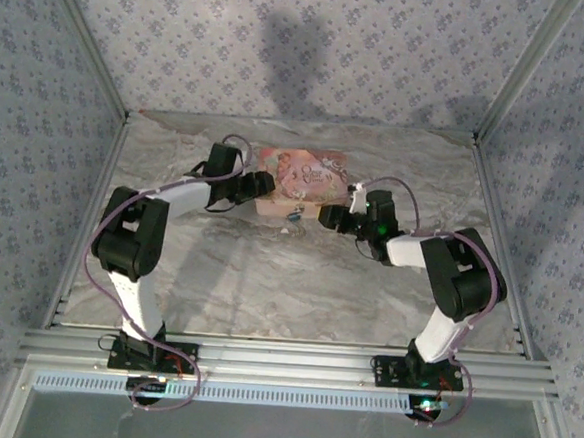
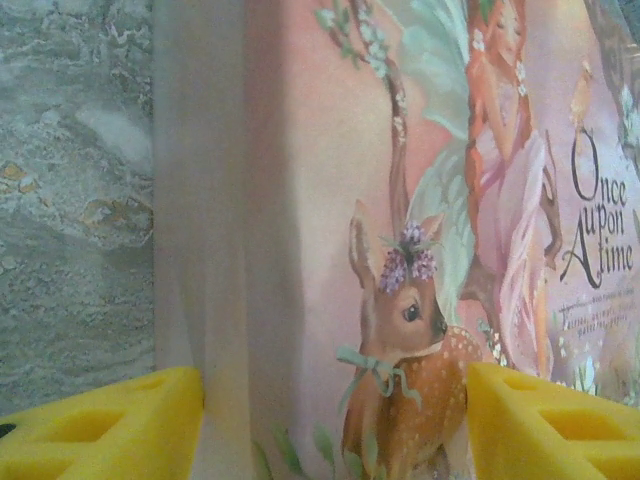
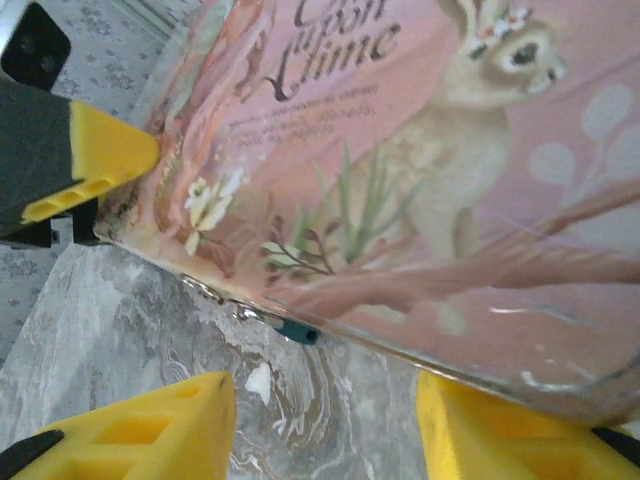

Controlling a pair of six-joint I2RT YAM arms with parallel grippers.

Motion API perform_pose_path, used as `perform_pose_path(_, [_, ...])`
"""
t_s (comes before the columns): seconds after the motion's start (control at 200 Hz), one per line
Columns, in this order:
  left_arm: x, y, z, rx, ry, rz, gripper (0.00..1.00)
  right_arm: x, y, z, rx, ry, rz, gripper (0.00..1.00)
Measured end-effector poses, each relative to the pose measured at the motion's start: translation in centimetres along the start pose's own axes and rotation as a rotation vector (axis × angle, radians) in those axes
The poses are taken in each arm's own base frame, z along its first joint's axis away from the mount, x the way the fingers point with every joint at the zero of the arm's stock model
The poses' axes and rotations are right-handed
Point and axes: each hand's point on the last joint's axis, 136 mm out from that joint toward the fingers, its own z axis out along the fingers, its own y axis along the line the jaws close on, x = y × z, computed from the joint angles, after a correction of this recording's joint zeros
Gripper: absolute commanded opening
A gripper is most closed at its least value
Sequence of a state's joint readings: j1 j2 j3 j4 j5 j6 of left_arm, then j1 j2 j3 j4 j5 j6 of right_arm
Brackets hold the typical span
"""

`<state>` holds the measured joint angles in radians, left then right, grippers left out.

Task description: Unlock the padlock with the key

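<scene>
Marbled grey-and-beige tabletop (image 1: 267, 287), bare across most of its near half, edged with aluminium rails (image 1: 282, 359) along the near side. At the far middle, lying flat and set lengthwise left to right, a pink storybook-style box (image 1: 299, 184) (lettered "Once upon a time", painted with a fawn and a rabbit among flowers). Flush on the marble, with a thin shadowed seam along the near edge. Right at that near edge, down by the tabletop, a tiny teal padlock (image 3: 298, 332), poking out from below the box's rim. Resting on the marble or hanging from the box: hard to tell.
</scene>
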<state>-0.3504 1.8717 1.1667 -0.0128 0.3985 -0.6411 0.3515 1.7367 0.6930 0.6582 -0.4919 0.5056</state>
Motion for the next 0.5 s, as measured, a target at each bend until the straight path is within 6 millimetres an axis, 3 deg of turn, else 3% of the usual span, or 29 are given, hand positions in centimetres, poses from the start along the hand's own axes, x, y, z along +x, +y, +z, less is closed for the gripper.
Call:
perform_pose_path(0.315, [2.6, -0.6, -1.1, -0.032, 0.007, -0.012, 0.68, -1.7, -0.2, 1.8, -0.096, -0.057, -0.108, 0.56])
perform_pose_path(0.5, [3.6, -1.1, -1.1, -0.032, 0.024, -0.020, 0.68, -2.0, -0.3, 1.0, -0.123, -0.106, -0.143, 0.62])
